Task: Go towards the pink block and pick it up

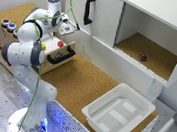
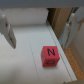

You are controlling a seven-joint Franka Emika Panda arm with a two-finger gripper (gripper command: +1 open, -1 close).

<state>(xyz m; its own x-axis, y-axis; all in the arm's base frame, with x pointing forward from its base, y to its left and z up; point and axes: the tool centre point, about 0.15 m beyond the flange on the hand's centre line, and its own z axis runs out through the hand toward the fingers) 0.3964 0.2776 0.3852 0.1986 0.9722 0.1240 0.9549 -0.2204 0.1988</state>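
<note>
The pink block [image 2: 49, 56] is a small reddish-pink cube with a dark letter on its top face. It lies on the white floor of an open drawer. In the exterior view the pink block [image 1: 61, 43] sits in the drawer behind the black handle bar [image 1: 60, 56]. My gripper [image 2: 37, 32] is open, with one finger [image 2: 7, 32] on each side of the picture. It hangs above the block and does not touch it. In the exterior view the gripper [image 1: 70, 25] is above the drawer, at the back. A small yellow block [image 1: 43, 46] lies near the arm.
Round buttons [image 1: 10, 26] sit on top of the wooden drawer box. A white tray [image 1: 118, 111] stands on the cork table at the exterior view's right. Behind is a white cabinet with a black door handle [image 1: 89, 10] and a small dark object [image 1: 143, 57] inside.
</note>
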